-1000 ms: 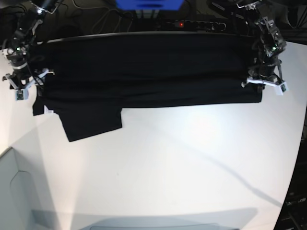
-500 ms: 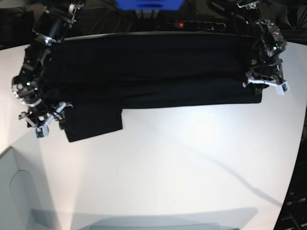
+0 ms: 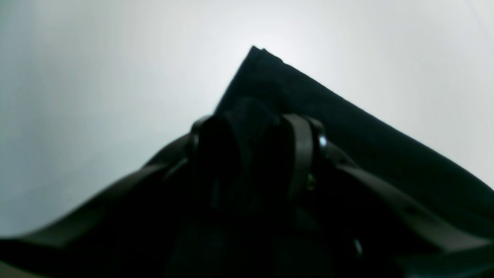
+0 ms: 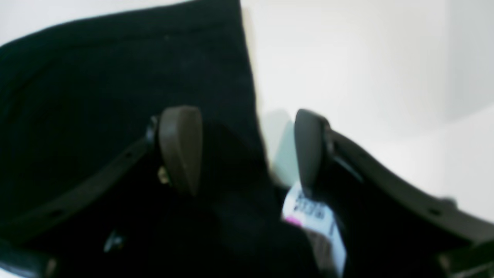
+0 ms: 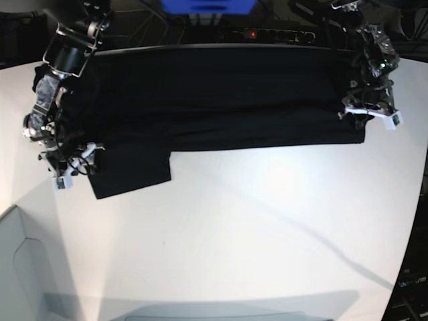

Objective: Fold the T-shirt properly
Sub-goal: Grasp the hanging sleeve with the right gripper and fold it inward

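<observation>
The black T-shirt [image 5: 214, 100] lies folded into a long band across the far side of the white table [image 5: 254, 234]. One sleeve [image 5: 130, 170] sticks out toward me at the left. My right gripper [image 5: 67, 167] stands at that left end, beside the sleeve. In the right wrist view it [image 4: 245, 150] is open, straddling the cloth's edge [image 4: 115, 77], with a white label [image 4: 314, 216] below one finger. My left gripper [image 5: 369, 115] sits on the band's right end. In the left wrist view its fingers [image 3: 303, 154] stand apart, with a hump of black cloth [image 3: 347, 127] between them.
A power strip with a red light [image 5: 267, 33] and cables run behind the table's far edge, next to a blue object [image 5: 207, 5]. A pale grey box corner [image 5: 13, 267] sits at the lower left. The table's right edge curves past a dark floor [image 5: 411, 281].
My right arm has swung from the shirt's far-left corner toward me, down to the sleeve. My left arm has stayed at the shirt's right end.
</observation>
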`<state>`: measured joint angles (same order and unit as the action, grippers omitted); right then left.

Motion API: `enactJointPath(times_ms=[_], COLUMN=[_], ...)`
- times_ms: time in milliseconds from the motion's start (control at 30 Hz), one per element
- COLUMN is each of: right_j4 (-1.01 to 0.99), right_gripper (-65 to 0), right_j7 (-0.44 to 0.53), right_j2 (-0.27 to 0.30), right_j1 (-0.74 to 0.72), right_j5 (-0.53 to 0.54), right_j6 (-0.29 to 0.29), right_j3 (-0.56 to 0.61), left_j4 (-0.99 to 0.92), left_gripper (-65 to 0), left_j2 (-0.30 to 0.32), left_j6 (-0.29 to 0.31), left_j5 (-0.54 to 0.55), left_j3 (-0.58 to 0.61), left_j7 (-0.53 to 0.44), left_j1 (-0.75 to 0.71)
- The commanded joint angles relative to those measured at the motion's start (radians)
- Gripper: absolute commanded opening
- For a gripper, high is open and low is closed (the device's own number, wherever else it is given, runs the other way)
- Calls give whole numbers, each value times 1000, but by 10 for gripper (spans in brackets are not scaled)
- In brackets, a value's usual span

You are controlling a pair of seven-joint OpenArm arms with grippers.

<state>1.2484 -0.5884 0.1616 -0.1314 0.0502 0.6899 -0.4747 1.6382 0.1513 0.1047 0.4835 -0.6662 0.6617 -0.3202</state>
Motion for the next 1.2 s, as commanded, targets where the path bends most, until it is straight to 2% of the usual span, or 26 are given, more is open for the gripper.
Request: enactJointPath(times_ms=[0,67,133,267,300,433,700,900,1000,1167], right_j4=[7,7,7,11,11,112,492,706,758,779], right_gripper=[-272,-298,-370,-611,-650,-650,-650,-650,-650,-650], right_j7=[-43,-43,-46,-43,-43,-49,-49,-48,-44,-43], right_j2=[3,2,2,2,2,-1,-81,-98,-92,-92], right_j1=[8,11,22,23,22,34,155,272,342,457], right_j5=[-16,-16,-16,-14,-14,-6,-5,-3,56,172], right_j6=[8,8,8,8,8,8,8,8,8,8], right_j3=[-2,-2,0,0,-2,-9,-9,-9,-14,-109], left_j4=[17,17,17,17,17,17,17,17,18,29], left_gripper=[-393,-393,-393,-394,-394,-395,-396,-396,-396,-396], left_j2=[14,14,14,14,14,14,14,14,14,14], left_j6=[0,0,0,0,0,2,3,7,7,7], left_j5=[8,8,8,8,8,8,8,8,8,8], left_j3=[-7,-7,-7,-7,-5,-3,0,-5,-7,-8], left_j7=[-20,-20,-20,-20,-20,-20,-20,-20,-20,-20], left_j1=[3,3,3,8,8,8,6,2,0,-18])
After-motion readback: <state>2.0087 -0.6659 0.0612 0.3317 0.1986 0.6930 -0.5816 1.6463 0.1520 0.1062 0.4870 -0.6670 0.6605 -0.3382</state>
